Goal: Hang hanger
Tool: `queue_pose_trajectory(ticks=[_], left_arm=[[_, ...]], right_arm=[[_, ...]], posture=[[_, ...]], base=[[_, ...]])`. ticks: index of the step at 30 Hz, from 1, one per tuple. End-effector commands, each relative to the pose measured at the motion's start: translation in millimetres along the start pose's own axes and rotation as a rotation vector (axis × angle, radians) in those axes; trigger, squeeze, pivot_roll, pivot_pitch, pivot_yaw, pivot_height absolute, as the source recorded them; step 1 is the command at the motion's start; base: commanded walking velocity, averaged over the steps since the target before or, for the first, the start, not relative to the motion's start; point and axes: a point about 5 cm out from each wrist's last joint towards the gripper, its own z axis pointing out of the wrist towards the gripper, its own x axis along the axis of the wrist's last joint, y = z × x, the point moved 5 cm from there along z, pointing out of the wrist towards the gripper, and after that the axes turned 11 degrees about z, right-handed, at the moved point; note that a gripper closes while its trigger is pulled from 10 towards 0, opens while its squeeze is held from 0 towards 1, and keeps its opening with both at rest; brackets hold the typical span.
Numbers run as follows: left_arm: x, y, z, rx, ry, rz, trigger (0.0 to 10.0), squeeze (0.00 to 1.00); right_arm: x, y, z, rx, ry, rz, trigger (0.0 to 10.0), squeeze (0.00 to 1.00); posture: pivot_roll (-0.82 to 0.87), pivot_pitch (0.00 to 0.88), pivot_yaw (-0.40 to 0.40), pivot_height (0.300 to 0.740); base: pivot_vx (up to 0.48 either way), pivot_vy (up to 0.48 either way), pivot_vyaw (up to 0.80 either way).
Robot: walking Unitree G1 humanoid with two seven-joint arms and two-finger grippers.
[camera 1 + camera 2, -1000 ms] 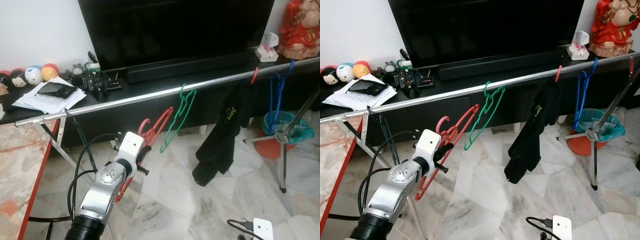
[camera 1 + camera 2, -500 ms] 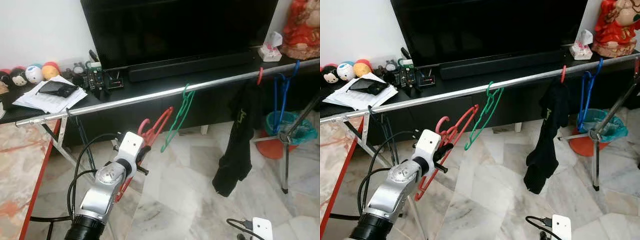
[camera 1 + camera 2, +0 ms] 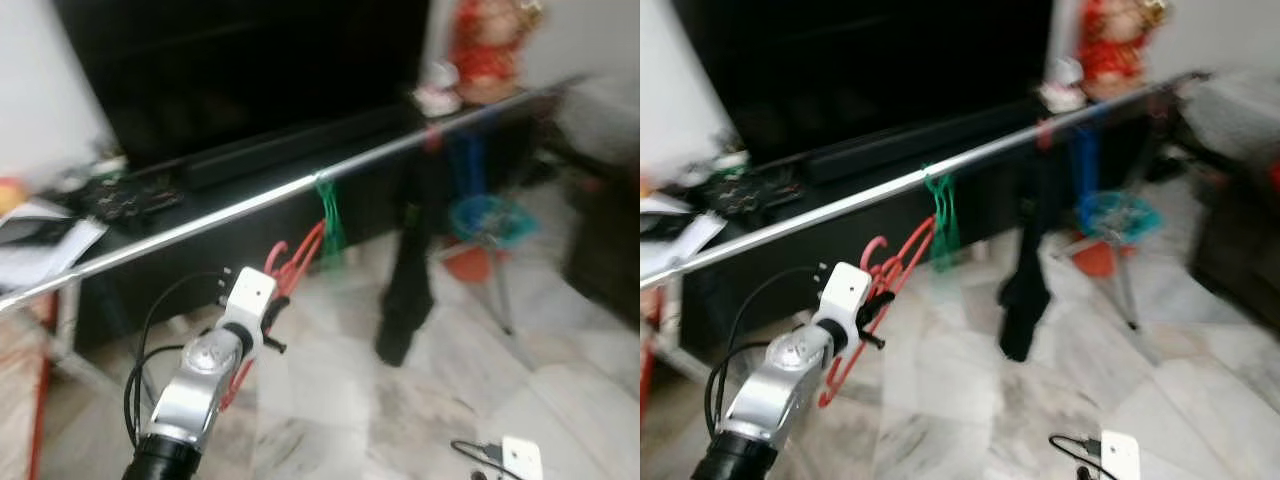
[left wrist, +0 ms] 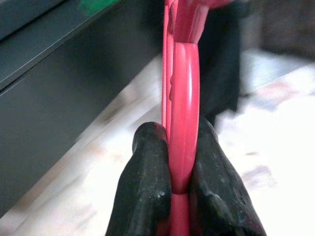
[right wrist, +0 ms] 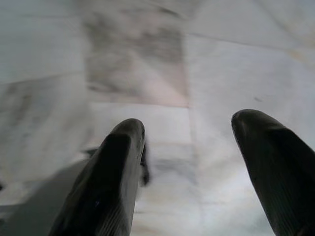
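One garment, green hanger occupy rail.

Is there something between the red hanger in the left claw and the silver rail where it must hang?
Nothing visible blocks it. The left claw grips the red hanger, whose hook sits just below the silver rail. The green hanger hangs on the rail close beside it, toward the robot's right, so there is little room on that side.
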Motion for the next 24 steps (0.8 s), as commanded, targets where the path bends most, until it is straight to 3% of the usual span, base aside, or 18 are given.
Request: queue_pose_trajectory(ticks=[1, 8, 13, 16, 24], left_arm=[[-6, -10.8, -4.8, 0.024, -0.019, 0.012, 10.0, 0.0], [-8, -12.1, -3.7, 0.036, -0.06, 0.039, 10.0, 0.0], [-26, -16.8, -6.4, 0.058, -0.178, 0.072, 10.0, 0.0], [-30, -19.4, -8.1, 0.064, -0.202, 0.08, 10.0, 0.0], [-42, -37.9, -14.3, 0.158, -0.293, 0.118, 10.0, 0.0]], right_arm=[[5, -13.0, 1.5, 0.028, 0.015, 0.012, 10.0, 0.0], [5, -13.1, 1.4, 0.028, 0.015, 0.014, 10.0, 0.0], [5, -13.3, 1.4, 0.028, 0.013, 0.014, 10.0, 0.0], [5, -13.4, 1.5, 0.028, 0.012, 0.014, 10.0, 0.0], [5, -12.9, 1.4, 0.025, 0.013, 0.015, 10.0, 0.0]], posture=[[-0.04, 0.0, 0.085, 0.74], [-0.04, 0.0, 0.087, 0.74], [-0.04, 0.0, 0.088, 0.74], [-0.04, 0.0, 0.088, 0.74], [-0.04, 0.0, 0.088, 0.74]], base=[[0.0, 0.0, 0.0], [0.0, 0.0, 0.0], [0.0, 0.0, 0.0], [0.0, 0.0, 0.0], [0.0, 0.0, 0.0]])
